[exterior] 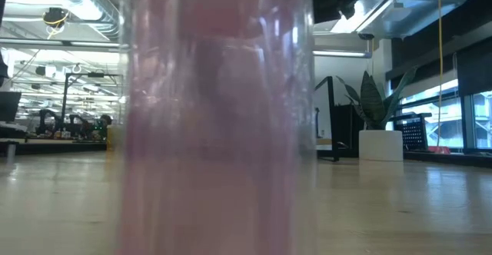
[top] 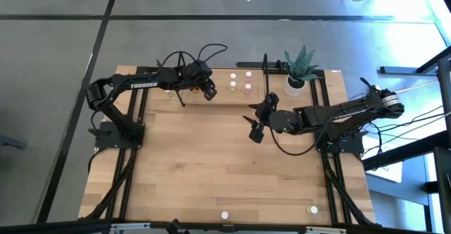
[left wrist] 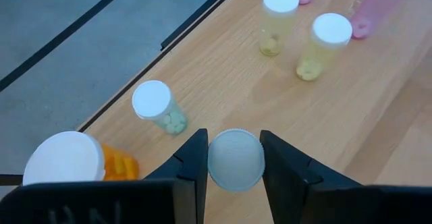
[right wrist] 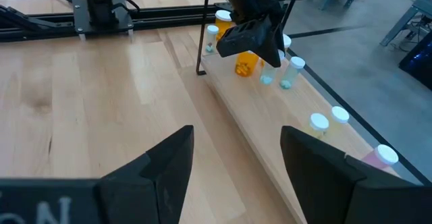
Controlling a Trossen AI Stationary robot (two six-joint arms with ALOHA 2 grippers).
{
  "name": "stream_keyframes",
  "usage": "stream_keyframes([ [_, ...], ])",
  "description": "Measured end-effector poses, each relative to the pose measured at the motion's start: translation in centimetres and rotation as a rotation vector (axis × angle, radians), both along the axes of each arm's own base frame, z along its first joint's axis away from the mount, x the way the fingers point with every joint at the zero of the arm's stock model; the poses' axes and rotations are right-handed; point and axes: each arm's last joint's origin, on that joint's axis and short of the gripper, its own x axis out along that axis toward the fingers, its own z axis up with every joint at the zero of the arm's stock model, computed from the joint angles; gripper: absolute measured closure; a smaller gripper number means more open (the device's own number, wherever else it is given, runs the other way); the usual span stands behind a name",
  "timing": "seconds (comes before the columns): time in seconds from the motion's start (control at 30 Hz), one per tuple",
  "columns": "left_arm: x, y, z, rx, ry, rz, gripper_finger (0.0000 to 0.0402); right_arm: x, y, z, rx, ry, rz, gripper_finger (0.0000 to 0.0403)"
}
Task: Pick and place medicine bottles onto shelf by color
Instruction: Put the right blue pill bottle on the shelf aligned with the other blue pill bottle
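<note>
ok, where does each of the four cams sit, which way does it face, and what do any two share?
High: overhead, straight down; both arms, shelf, plant.
Low: table height, facing the room; a pink bottle blocks it, part of the right arm visible.
Left wrist: over the shelf; left end effector shut on a white-capped bottle.
Right wrist: faces along the shelf; right end effector open, left arm beyond.
Shared: both wrist views show the orange bottle and yellowish bottles.
</note>
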Motion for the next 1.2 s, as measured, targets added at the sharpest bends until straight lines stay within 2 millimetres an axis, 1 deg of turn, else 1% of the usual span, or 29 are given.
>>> stream_keyframes([
  [0.6,0.0,0.0,0.0,-0.023,-0.025,0.037,0.0307,0.0,0.0,0.0,0.0,0.0,0.001,0.0179],
  [0.67,0.3,-0.2,-0.3,-0.025,-0.017,0.032,0.0307,0.0,0.0,0.0,0.001,-0.001,0.001,0.0179],
  [0.87,1.0,-0.1,-2.1,-0.054,0.02,0.072,0.0307,0.0,0.0,0.0,0.0,-0.001,0.001,0.0179],
  [1.2,0.9,0.1,-2.2,-0.025,0.03,0.102,0.0307,0.0,0.0,0.0,0.0,-0.001,0.0,0.0179],
])
